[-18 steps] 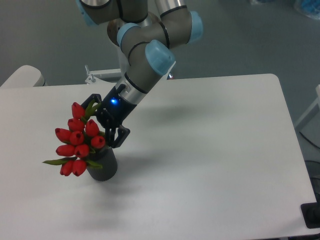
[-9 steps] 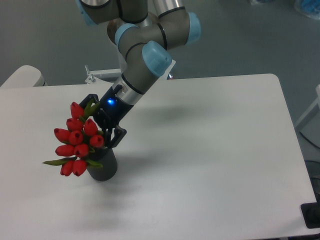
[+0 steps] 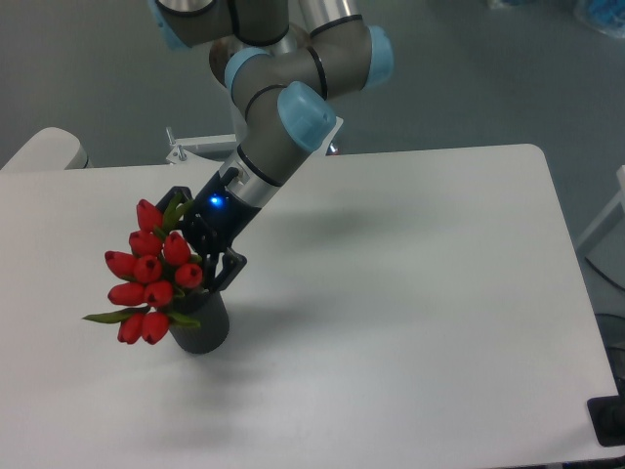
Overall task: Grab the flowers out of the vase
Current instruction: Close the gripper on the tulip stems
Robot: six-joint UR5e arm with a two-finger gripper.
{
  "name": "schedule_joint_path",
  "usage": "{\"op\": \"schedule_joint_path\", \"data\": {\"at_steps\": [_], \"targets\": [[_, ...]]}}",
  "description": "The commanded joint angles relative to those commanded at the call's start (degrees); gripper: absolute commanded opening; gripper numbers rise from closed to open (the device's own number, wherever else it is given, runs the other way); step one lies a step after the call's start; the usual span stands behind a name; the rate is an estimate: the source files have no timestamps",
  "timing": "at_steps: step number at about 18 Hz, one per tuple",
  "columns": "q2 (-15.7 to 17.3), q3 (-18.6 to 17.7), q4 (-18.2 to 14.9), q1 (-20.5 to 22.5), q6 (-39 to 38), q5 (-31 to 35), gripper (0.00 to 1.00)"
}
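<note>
Slanting down-left, the end effector (image 3: 200, 256) stands released beside the flowers (image 3: 148, 275) in the vase (image 3: 201, 325).

the arm (image 3: 283, 88) is showing grey tubular segments joined by rounded joints, each wearing a pale blue cap. one upper link is shining like polished silver metal. toward the wrist a silver-white band is ringing the grey housing, and below it a small blue light is glowing on the black body. the gripper (image 3: 200, 249) is looking black throughout, its jaws made of slim, angular linkage bars.
</note>
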Motion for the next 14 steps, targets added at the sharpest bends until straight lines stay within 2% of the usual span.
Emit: {"op": "schedule_joint_path", "data": {"at_steps": [5,14], "targets": [[-0.1,0.6,-0.1,0.0,-0.1,0.0,0.67],[-0.1,0.9,-0.1,0.0,0.2,0.0,0.5]]}}
